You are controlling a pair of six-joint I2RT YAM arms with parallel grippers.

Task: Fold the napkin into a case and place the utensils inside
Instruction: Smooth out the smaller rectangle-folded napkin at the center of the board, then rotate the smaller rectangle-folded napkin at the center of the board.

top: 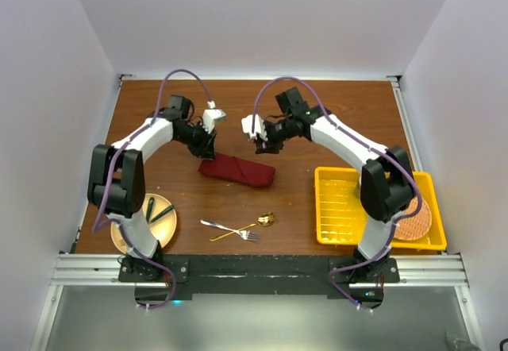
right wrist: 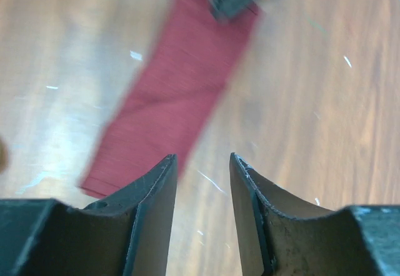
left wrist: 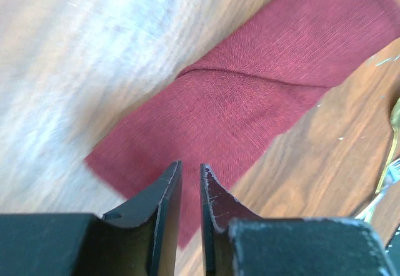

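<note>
Left gripper (left wrist: 189, 167): jaws a narrow slit apart, nothing between them, hanging just over one short end of the napkin (top: 236, 170), whether touching the cloth cannot be told; left arm reaching in from the near left corner. Gold plate (top: 168, 225): near left of the wooden table (top: 333, 113), beside the left arm's base, bearing dark green-handled cutlery (top: 150, 208). Fork (top: 216, 225): silver, flat on the bare wood at the near middle, lying crossed with the spoon (top: 266, 219), gold, bowl toward the right; both apart from the cloth and outside it. Napkin, maroon: folded to a narrow strip, lying aslant at the middle of the table between the two grippers, a diagonal fold line showing across its upper face in the left wrist view; no utensil in it. Right gripper (right wrist: 203, 158): jaws parted wider than the left's, empty, poised above bare wood just beside the strip's other end, not touching it. Yellow tray (top: 341, 208): slatted, near right of the table, beside the right arm. Round orange woven mat (top: 414, 222): at the tray's right end, partly hidden behind the right arm
</note>
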